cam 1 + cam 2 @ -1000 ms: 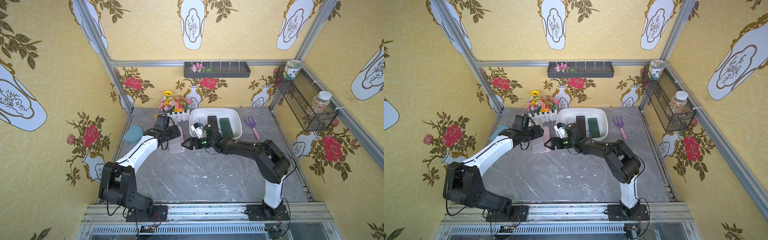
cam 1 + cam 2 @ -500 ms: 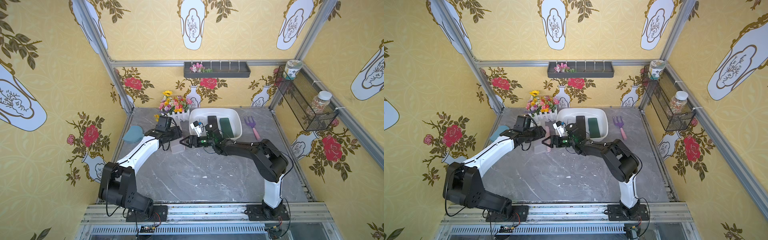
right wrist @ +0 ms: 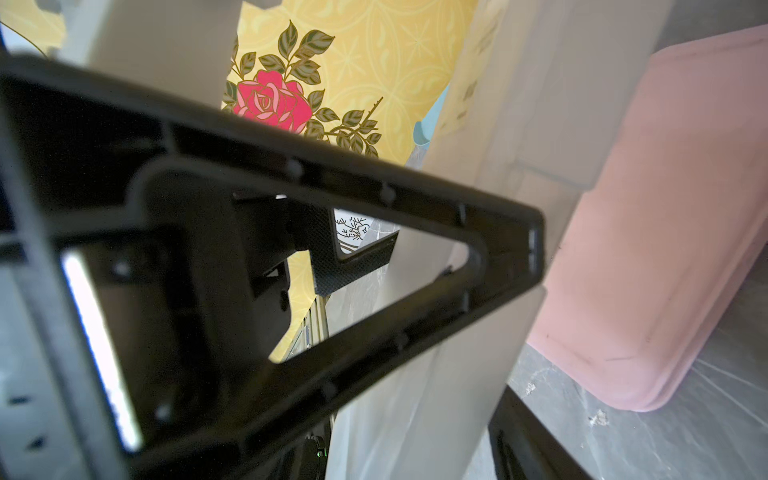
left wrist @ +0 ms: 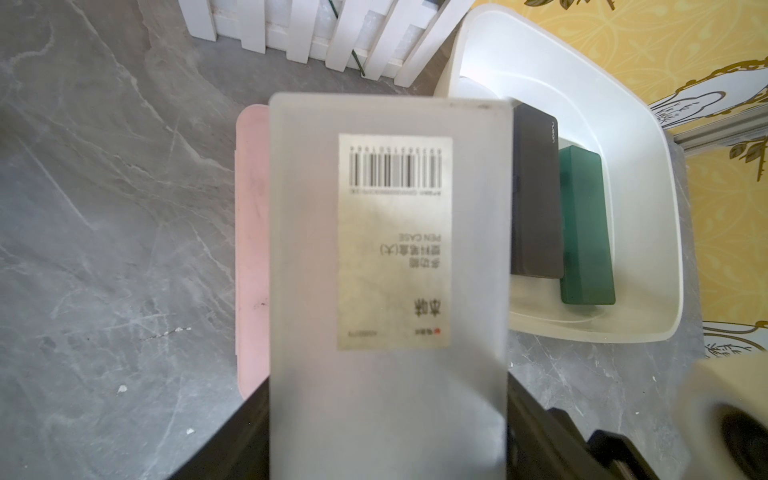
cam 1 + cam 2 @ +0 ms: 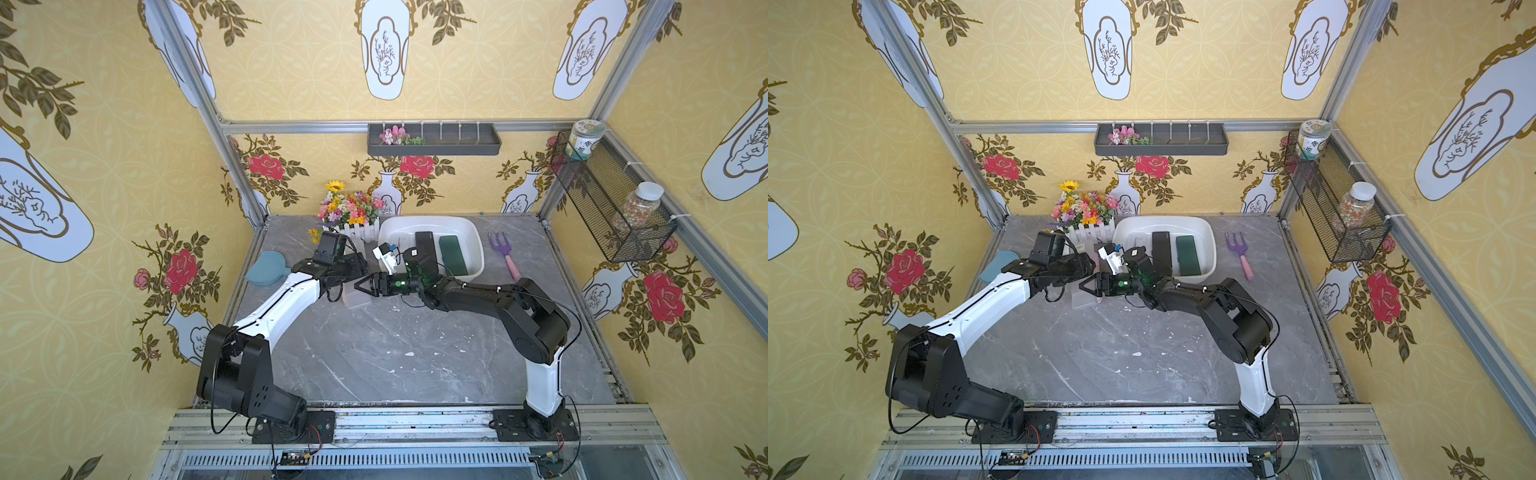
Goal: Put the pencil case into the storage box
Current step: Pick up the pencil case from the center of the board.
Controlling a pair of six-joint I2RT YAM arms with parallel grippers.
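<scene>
The left gripper (image 5: 354, 271) clenched the frosted pencil case (image 4: 388, 249) above the desk (image 5: 374, 353), seemingly offering it to the straddling right gripper (image 5: 362, 286), grip unclear, with the storage box (image 5: 477, 243) at two o'clock.

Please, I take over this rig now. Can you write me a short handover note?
Left gripper: shut on the frosted pencil case, lifted over the pink case.
Right gripper: jaws around the same case, grip unclear.
Storage box: holds a black case and a green case.
The pink case lies on the table.
Done: two cases in.
Left: frosted case, then pink.
</scene>
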